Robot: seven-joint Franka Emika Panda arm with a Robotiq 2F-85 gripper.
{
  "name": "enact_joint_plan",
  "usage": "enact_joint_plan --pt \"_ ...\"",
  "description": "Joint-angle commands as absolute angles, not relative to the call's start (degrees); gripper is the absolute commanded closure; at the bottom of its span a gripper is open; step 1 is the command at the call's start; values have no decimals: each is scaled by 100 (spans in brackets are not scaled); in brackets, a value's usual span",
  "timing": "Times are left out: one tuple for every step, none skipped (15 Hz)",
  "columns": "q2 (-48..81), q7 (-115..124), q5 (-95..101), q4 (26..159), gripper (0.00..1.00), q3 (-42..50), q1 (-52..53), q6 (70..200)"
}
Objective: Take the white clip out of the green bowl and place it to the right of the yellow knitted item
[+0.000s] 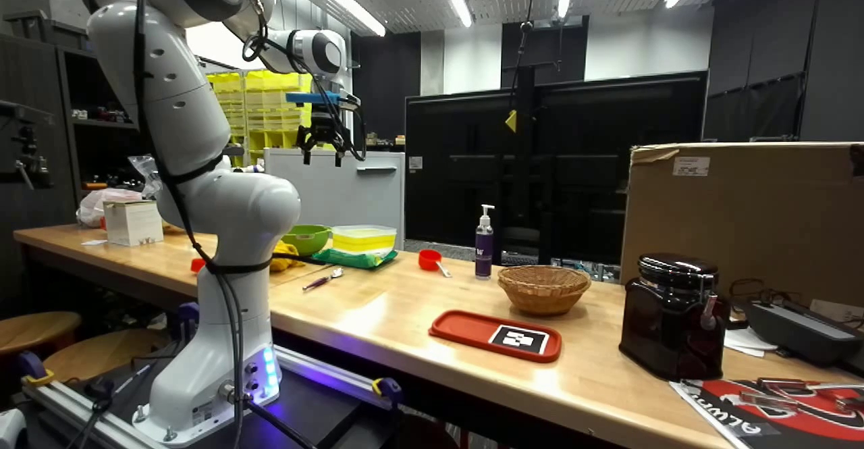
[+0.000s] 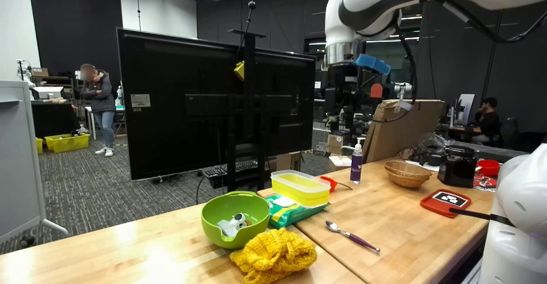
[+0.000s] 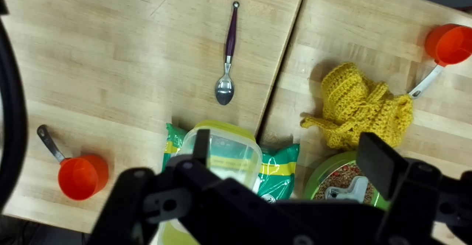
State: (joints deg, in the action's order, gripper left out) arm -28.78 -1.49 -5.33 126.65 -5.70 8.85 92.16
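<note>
The green bowl [image 2: 213, 228] stands on the wooden table. The white clip [image 2: 234, 225] lies inside it, and in the wrist view the clip [image 3: 346, 190] rests on brown, seed-like contents, partly hidden by the gripper. The yellow knitted item [image 2: 273, 256] lies beside the bowl; it also shows in the wrist view [image 3: 359, 108]. In an exterior view the bowl [image 1: 307, 238] is partly hidden behind the arm. My gripper [image 1: 322, 159] is open and empty, high above the table. In the wrist view its fingers [image 3: 289, 153] stand wide apart, with one finger overlapping the bowl.
A yellow-and-clear container [image 2: 301, 188] stands on a green packet [image 2: 290, 213] beside the bowl. A spoon [image 3: 230, 42] and red measuring cups [image 3: 83, 177] lie nearby. A pump bottle [image 1: 483, 246], woven basket [image 1: 544, 290], red tray [image 1: 472, 333] and dark jar [image 1: 675, 321] stand farther along.
</note>
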Motion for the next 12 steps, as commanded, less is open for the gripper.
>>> enact_joint_plan --pt "-2216 -379 -147 12274 0 -726 856 9432" --pt "-2029 -371 -58 12200 0 -765 861 9610" --pt "-1849 -297 -1 12120 0 -808 863 9763" --pt "-1597 -193 -14 11998 0 -851 874 9936" --pt "-1377 -101 -52 11887 0 -891 886 10080" --pt "-1127 100 -228 11782 0 -938 908 10334" --pt "-939 235 -323 11668 0 -967 916 10451" --pt "-635 510 -482 11509 0 -1027 938 10572" --pt "-434 713 -595 11382 0 -1075 959 10647" --pt "-242 1006 -671 11254 0 -1143 991 10726" --pt "-43 1294 -682 11113 0 -1209 1036 10807" --pt "171 1975 -335 10910 0 -1345 1121 10940"
